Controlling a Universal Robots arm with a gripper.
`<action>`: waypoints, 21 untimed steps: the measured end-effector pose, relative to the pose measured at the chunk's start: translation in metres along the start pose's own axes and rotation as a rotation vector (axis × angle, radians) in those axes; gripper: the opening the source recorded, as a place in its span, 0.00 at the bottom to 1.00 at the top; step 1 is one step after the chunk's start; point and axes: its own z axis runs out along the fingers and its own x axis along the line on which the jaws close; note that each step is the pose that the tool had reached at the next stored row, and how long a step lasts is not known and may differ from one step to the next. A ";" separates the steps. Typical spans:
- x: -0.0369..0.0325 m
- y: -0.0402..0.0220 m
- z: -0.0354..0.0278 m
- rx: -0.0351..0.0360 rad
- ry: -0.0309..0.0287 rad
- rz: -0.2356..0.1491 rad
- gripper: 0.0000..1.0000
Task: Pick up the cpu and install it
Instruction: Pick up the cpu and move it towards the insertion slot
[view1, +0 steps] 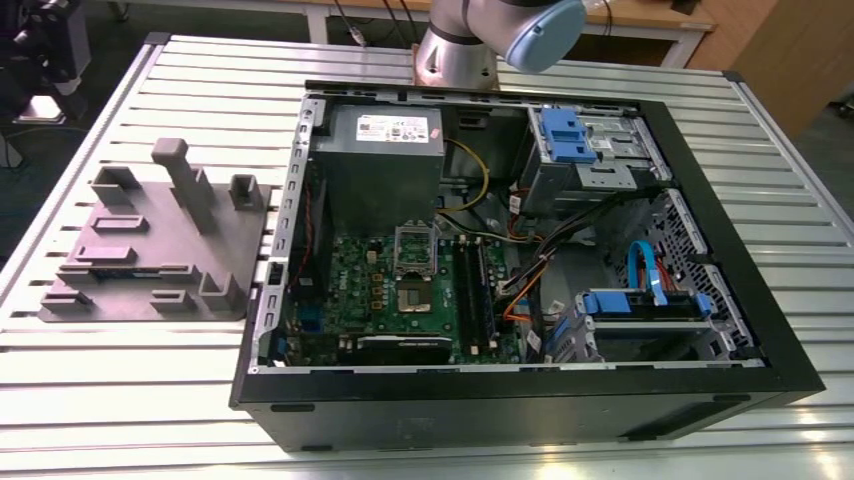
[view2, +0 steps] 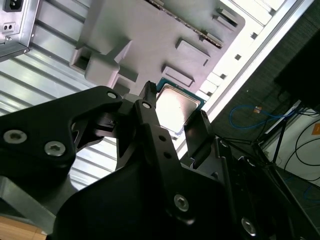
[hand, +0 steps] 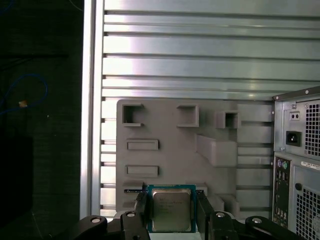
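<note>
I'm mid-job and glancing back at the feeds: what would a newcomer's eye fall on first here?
First, the cpu: in both wrist views its shiny square top sits clamped between the fingers of the gripper, with the grey moulded tray behind it. In the exterior view, the open computer case with its green motherboard dominates the slatted metal table, with the tray at the exterior view's left of it.
</note>
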 end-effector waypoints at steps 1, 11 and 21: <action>-0.0004 0.0000 0.0000 0.0000 0.0001 0.000 0.47; -0.0027 0.0000 -0.0001 0.0001 0.0001 0.000 0.47; -0.0072 0.0000 0.0001 0.0000 0.0000 0.000 0.47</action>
